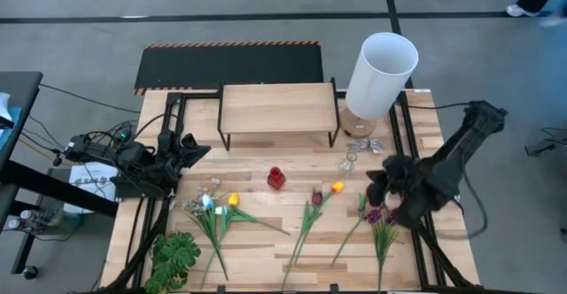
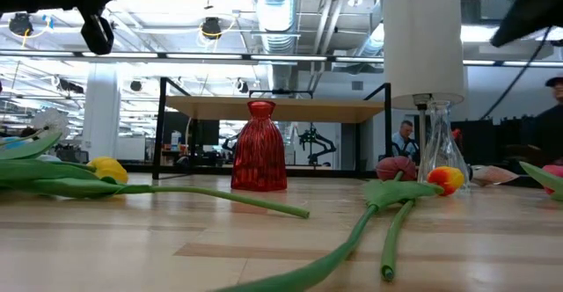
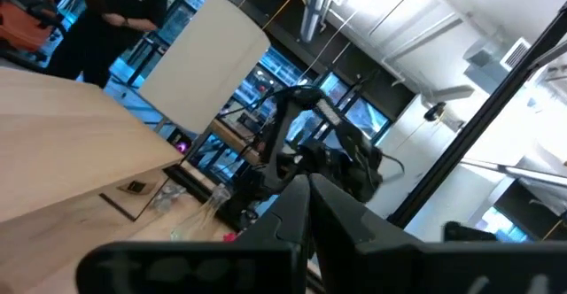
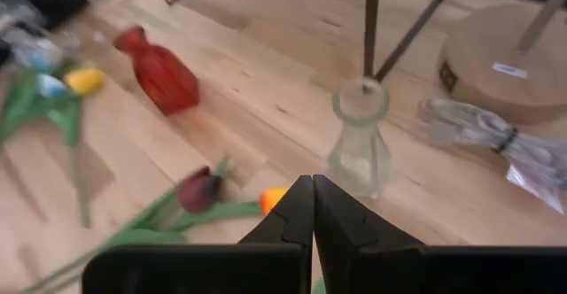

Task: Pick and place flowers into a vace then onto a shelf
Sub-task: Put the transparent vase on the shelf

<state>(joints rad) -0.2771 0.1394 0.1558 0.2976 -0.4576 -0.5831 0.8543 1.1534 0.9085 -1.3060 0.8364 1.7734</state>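
Lying loose along the surface's (image 1: pixel 266 219) near edge, the flowers (image 1: pixel 312 207) sit in front of the red vase (image 1: pixel 276 178) and shelf (image 1: pixel 278 108). The right gripper (image 4: pixel 312 212), fingers pressed together and empty, hovers above the purple bunch (image 1: pixel 383 223) near the glass vase (image 4: pixel 359 143). The left gripper (image 3: pixel 306 207), likewise closed and empty, waits at the left side.

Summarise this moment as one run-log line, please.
left gripper: shut, empty, raised at table's left | right gripper: shut, empty, above flowers | red vase: empty | shelf: bare
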